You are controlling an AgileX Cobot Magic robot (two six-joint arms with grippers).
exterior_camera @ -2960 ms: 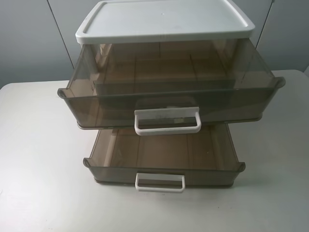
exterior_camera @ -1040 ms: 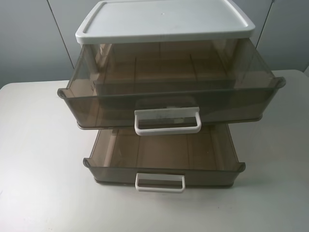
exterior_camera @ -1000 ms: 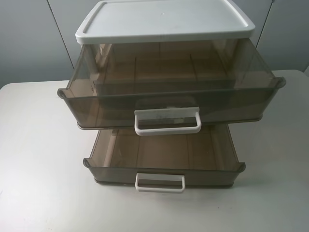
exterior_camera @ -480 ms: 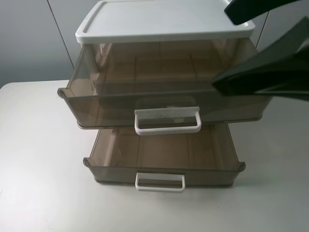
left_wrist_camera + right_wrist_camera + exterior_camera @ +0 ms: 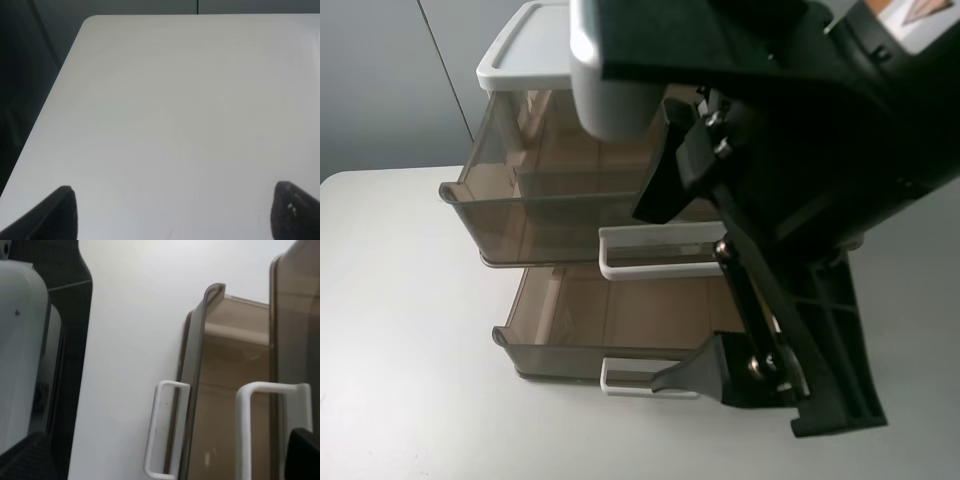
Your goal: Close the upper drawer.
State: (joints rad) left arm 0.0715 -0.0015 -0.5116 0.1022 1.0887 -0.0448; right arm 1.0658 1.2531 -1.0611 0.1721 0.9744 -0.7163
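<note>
Honestly, the upper drawer (image 5: 530, 200) looks light, slick; push its white handle (image 5: 655, 236), right gripper (image 5: 165, 452) gapes empty nearby

Robot test bench in a lab-like room.
Plain white table (image 5: 400, 330), grey wall panels (image 5: 380, 90), black robot arm (image 5: 820, 130) overhead.

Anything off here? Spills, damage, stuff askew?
Nothing spilled, broken or crooked. The upper drawer and the lower drawer both stand pulled out, sitting square. The right arm hides much of the cabinet in the high view.
</note>
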